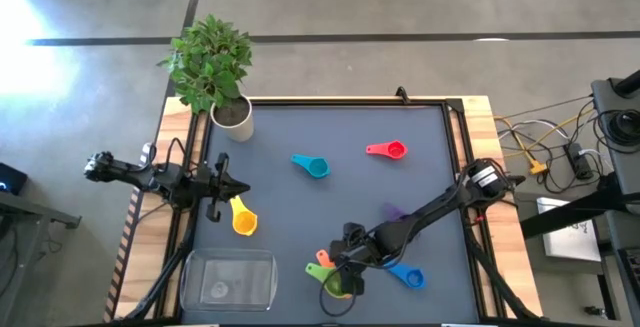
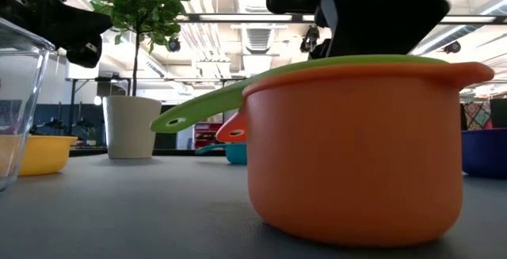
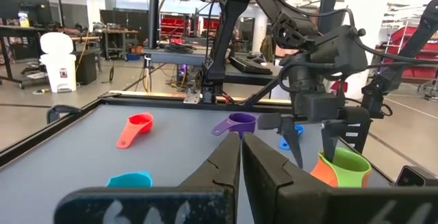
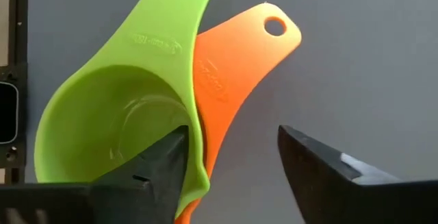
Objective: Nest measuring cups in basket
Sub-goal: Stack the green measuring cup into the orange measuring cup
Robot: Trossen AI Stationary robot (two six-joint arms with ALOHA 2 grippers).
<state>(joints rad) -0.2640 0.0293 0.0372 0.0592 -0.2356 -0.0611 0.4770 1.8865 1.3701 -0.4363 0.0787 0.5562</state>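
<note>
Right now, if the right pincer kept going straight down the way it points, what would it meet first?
Probably the green cup nested in the orange cup: the right pincer hangs open above them, one finger over the green bowl, the other outside the rims. Depth is unclear.

Green cup (image 1: 338, 283) sits nested in the orange cup (image 1: 320, 266) near the tabletop's front edge, with a blue cup (image 1: 407, 277) beside them and a purple cup (image 3: 236, 122) further in. Yellow cup (image 1: 243, 218), teal cup (image 1: 312, 165) and red-pink cup (image 1: 388, 150) lie on the dark grey tabletop (image 1: 300, 117). Basket (image 1: 228, 280) is clear; the plant pot (image 1: 233, 119) is white with green leaves.
</note>
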